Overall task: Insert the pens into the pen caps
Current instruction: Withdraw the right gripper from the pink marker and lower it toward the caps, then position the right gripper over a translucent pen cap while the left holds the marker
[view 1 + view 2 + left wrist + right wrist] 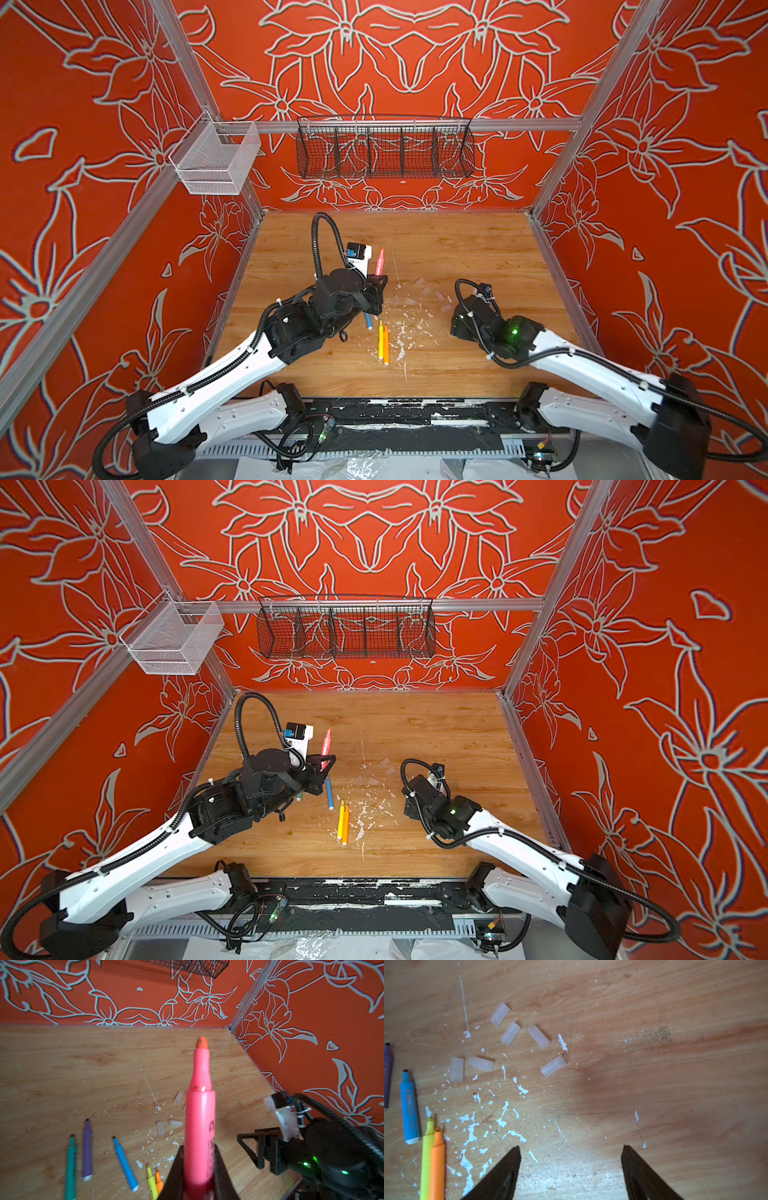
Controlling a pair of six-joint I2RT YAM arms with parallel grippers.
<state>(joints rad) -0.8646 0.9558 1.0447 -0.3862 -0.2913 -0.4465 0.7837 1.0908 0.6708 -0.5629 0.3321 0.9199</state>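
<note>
Pink-red pen (199, 1118) stood pinched in the left gripper (198, 1148); the right gripper (571, 1146), fingers spread, probably needed to straddle the mid-frame cap (552, 1065) squarely.

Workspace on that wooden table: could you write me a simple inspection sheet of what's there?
Surface: wooden table, scuffed.
Job's things: pink pen gripped, tip bare; green pen, purple pen, blue pen, yellow pen, orange pen lying uncapped; six clear caps loose.
Clutter: white paint flecks.
Grippers: left gripper shut on pink pen; right gripper open, empty.
Cables: black hoses along both arms.
Surroundings: red flowered walls, black wire basket, white mesh basket.
</note>
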